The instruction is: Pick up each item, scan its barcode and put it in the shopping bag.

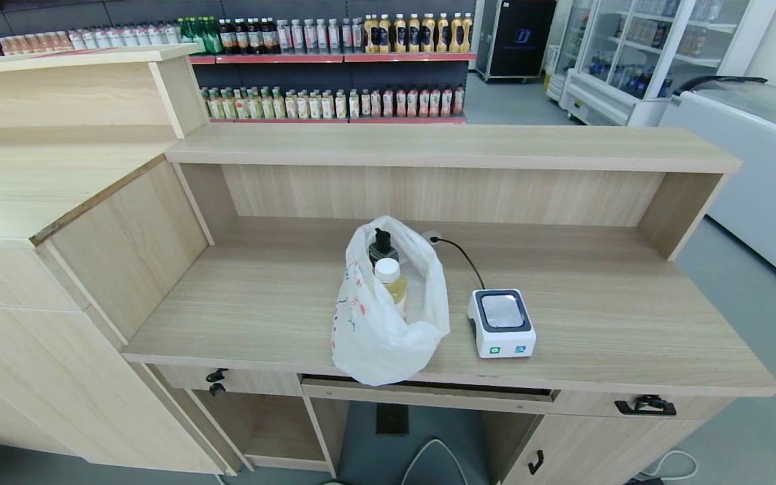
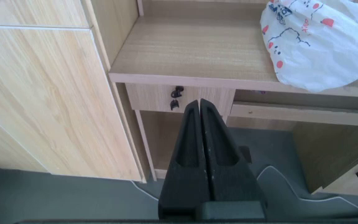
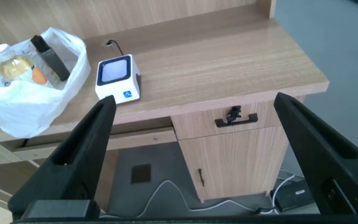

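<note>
A white plastic shopping bag [image 1: 378, 330] stands on the wooden counter [image 1: 597, 316] near its front edge. Inside it are a bottle with a white cap [image 1: 389, 275] and a dark bottle with a black pump top [image 1: 382, 246]. The bag [image 3: 27, 93] and its bottles also appear in the right wrist view. A white barcode scanner [image 1: 501, 322] sits just right of the bag, its cable running back. My left gripper [image 2: 201, 115] is shut, held low in front of the counter's left drawer, away from the bag [image 2: 319, 40]. My right gripper [image 3: 194, 106] is open, empty, below the counter's front edge.
A raised ledge [image 1: 448, 145] runs over the back of the counter, and a taller cabinet [image 1: 58, 202] walls its left side. Drawers with black handles [image 1: 644, 405] sit beneath the counter. Drink shelves and fridges stand in the room behind.
</note>
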{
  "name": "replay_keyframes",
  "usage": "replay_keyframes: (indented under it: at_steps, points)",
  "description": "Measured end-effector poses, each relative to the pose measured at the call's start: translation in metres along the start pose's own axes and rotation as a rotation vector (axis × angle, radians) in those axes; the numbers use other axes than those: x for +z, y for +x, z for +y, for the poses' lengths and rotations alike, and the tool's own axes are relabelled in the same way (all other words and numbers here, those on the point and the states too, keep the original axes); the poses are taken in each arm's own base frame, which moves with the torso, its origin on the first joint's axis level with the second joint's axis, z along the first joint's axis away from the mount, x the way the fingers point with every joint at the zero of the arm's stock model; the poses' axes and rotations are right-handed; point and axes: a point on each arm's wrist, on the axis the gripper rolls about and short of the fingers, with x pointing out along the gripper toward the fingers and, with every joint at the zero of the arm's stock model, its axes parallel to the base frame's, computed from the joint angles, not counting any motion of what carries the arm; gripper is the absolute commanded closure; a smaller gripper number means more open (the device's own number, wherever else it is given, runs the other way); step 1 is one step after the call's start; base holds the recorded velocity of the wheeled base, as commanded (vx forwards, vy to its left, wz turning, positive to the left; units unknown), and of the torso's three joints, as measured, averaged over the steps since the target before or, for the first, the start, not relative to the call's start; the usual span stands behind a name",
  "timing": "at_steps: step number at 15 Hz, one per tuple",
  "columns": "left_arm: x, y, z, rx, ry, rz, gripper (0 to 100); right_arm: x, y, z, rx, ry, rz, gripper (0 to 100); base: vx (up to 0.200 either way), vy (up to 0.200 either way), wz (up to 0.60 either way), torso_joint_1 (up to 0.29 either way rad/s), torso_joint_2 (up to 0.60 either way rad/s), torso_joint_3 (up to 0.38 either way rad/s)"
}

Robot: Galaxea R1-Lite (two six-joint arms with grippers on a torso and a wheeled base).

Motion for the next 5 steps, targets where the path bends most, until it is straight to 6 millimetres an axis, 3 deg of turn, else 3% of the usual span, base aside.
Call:
replay_keyframes:
  at_steps: [5]
  points:
    - [0.0, 0.0, 0.0, 0.0, 0.0, 0.0, 100, 0.0, 0.0, 0.0, 0.001, 0.0, 0.0, 0, 0.0, 0.0, 0.0, 0.0, 0.0, 0.0]
